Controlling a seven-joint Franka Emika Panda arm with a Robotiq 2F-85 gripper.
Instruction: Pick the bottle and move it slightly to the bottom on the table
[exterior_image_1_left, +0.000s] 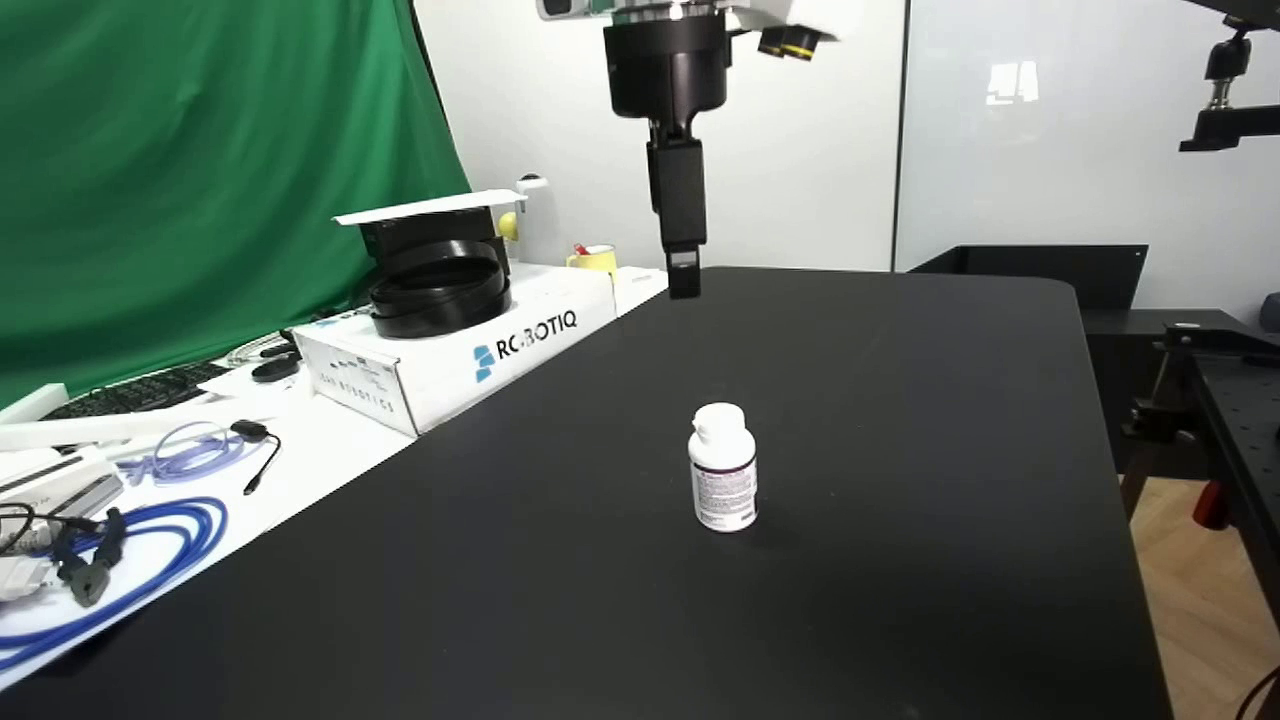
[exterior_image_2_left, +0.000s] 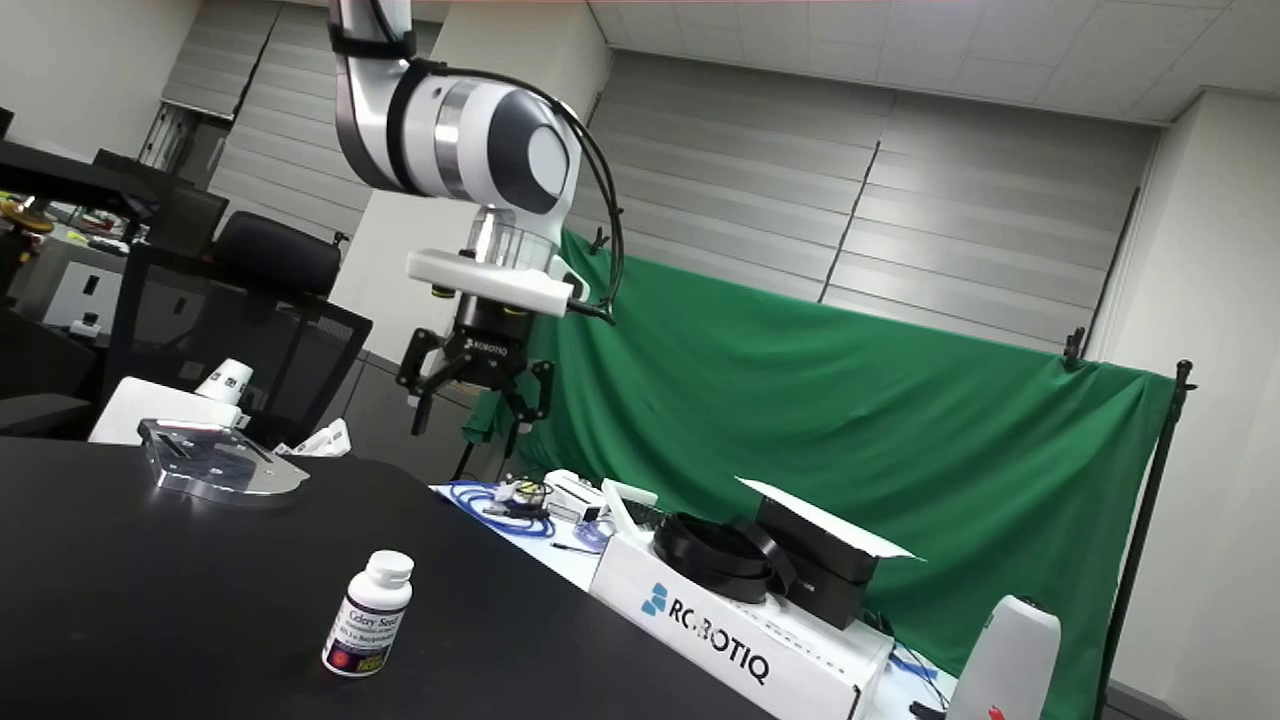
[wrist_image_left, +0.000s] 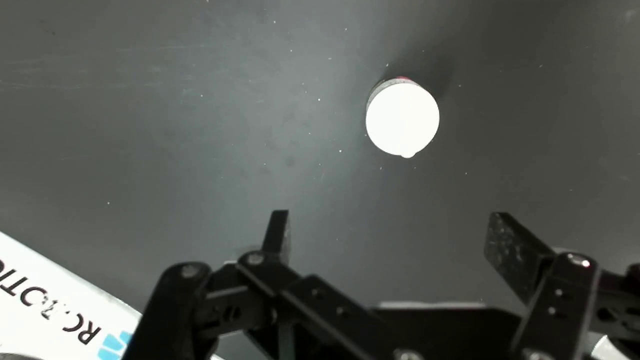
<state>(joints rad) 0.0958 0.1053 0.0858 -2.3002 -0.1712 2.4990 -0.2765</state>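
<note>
The small white bottle (exterior_image_1_left: 723, 470) stands upright on the black table (exterior_image_1_left: 900, 430), with a dark-printed label band and white cap. It also stands on the table in an exterior view (exterior_image_2_left: 367, 615). In the wrist view I look down on its white cap (wrist_image_left: 403, 118), above and ahead of the fingertips. My gripper (wrist_image_left: 389, 215) is open, with nothing between its fingers. It hangs well above the table, apart from the bottle, and in an exterior view (exterior_image_2_left: 472, 418) both fingers show spread. In an exterior view (exterior_image_1_left: 684, 280) it is seen side-on.
A white Robotiq box (exterior_image_1_left: 480, 350) with black rings (exterior_image_1_left: 440, 290) on it stands on the white bench along the table's side. Blue cables (exterior_image_1_left: 170, 550) lie on that bench. A clear plate-like fixture (exterior_image_2_left: 215, 458) sits on the table near its edge.
</note>
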